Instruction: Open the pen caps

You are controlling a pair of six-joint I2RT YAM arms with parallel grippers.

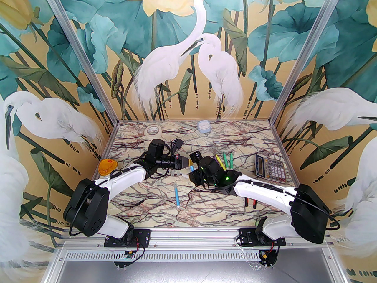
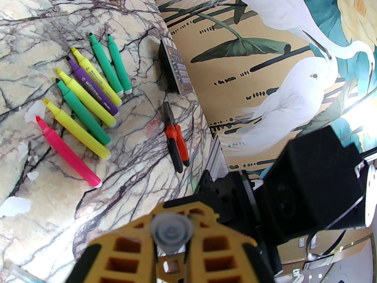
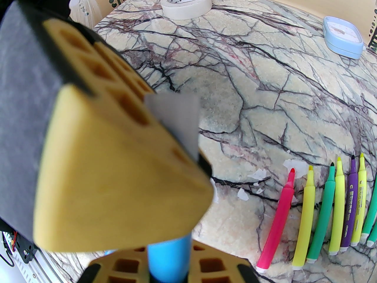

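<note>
The marble-patterned bench carries several stray items. A roll of pale masking tape lies flat at about eleven o'clock, near the back edge. A light blue rounded box with a white face sits at twelve o'clock, well apart from the tape. A grey calculator lies at three o'clock. Red-handled pliers lie at four o'clock, near the calculator. An orange dome sits at nine o'clock, at the bench's left edge.

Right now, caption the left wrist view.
Left gripper clamps a clear pen cap; eight uncapped markers lie near red-handled pliers.
</note>
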